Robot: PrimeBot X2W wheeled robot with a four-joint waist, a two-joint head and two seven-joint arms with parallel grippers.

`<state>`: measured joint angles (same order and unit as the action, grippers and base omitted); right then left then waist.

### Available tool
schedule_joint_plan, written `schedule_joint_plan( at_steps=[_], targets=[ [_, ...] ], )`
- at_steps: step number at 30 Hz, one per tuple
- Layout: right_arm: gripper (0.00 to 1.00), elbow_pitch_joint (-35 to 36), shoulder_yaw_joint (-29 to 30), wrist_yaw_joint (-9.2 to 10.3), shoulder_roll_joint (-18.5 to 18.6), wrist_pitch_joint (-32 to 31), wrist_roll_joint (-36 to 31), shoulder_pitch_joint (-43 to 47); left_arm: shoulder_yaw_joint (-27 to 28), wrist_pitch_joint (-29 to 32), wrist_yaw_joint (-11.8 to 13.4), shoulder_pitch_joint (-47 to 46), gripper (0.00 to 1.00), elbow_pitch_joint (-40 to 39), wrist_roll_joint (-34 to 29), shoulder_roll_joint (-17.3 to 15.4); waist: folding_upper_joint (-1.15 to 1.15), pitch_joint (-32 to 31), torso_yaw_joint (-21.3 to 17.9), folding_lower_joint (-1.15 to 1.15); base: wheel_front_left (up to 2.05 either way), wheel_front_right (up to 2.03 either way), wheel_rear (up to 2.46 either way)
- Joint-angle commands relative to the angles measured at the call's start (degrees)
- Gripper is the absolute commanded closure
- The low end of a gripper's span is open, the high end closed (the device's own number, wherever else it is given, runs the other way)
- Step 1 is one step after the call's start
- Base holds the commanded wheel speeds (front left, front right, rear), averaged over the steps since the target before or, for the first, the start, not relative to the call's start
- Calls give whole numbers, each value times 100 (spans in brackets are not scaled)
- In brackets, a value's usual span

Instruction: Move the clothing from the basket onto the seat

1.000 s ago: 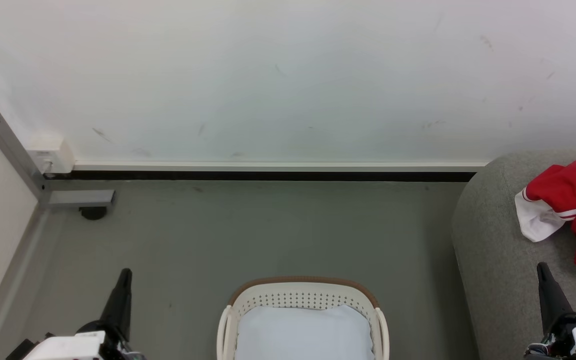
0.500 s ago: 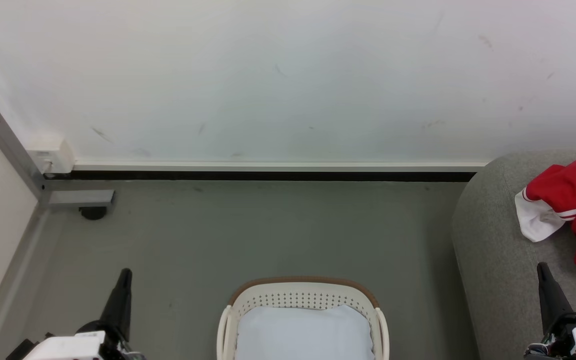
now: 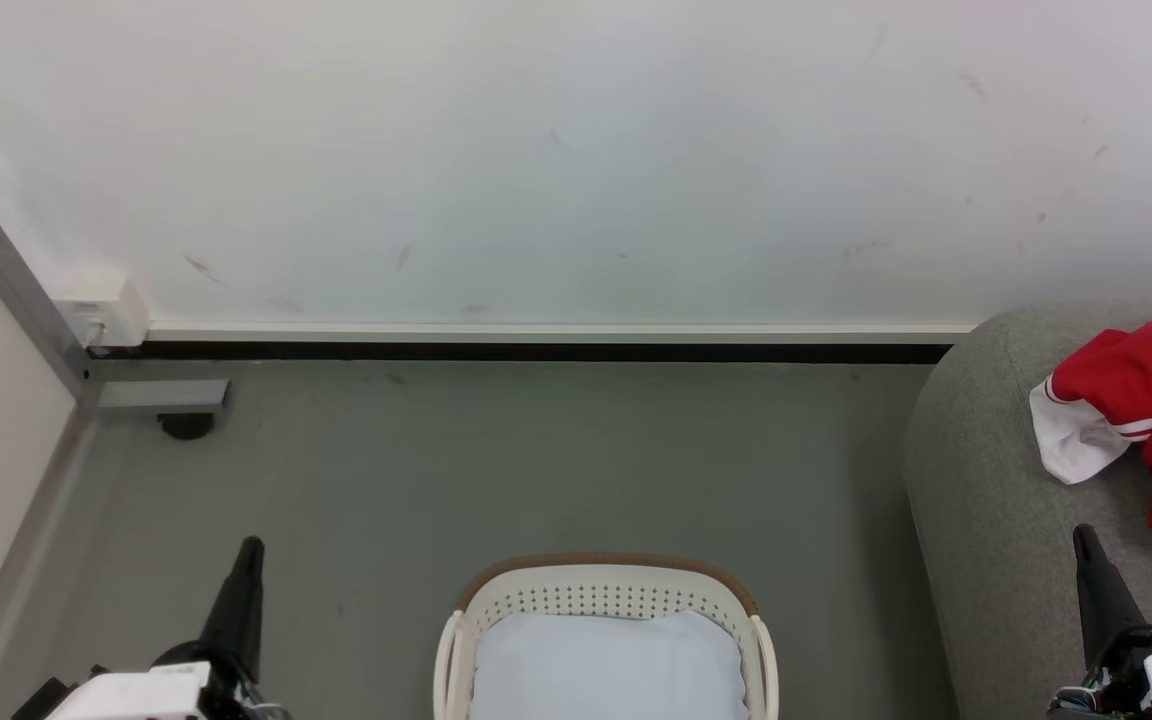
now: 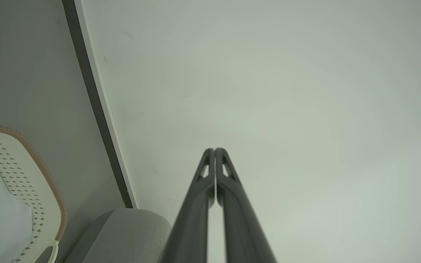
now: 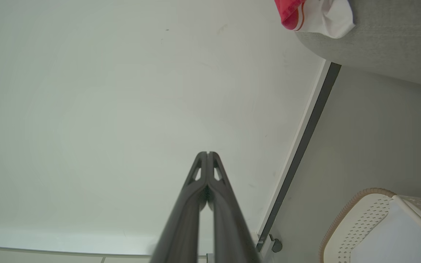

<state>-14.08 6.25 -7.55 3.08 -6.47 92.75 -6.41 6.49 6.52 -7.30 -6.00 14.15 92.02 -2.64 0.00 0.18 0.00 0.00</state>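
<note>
Red clothing [image 3: 1151, 400] lies bunched on the grey seat [image 3: 986, 480] at the right edge; the basket [image 3: 606, 590], bottom centre, holds a pale pad [image 3: 606, 665]. Left gripper [image 3: 249, 547] and right gripper [image 3: 1083, 534] are closed, empty. Risk: grabbing the pad by mistake, or nudging the clothing off the seat's rounded edge.

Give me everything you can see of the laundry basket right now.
The small cream-white plastic laundry basket stands upright on the grey floor, low in the middle of the head view, its near part cut off by the frame. Its walls are perforated with rows of small holes, a brown band caps the rim, and a handle shows at each side. A plain pale white-blue flat pad lies inside; no red fabric shows in it.
</note>
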Motion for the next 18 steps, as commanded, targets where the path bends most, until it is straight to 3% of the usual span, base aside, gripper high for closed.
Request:
schedule_joint_plan(
  at_steps=[1,18],
  targets=[
    [100,15,25,12,-3,5,-26,47,16,24,-35,-44,100,-16,73,-44,0,0,0,0,0,0,0],
    [100,15,32,12,-9,-4,-36,46,16,24,-35,-43,100,-16,73,-43,0,0,0,0,0,0,0]
  ],
)
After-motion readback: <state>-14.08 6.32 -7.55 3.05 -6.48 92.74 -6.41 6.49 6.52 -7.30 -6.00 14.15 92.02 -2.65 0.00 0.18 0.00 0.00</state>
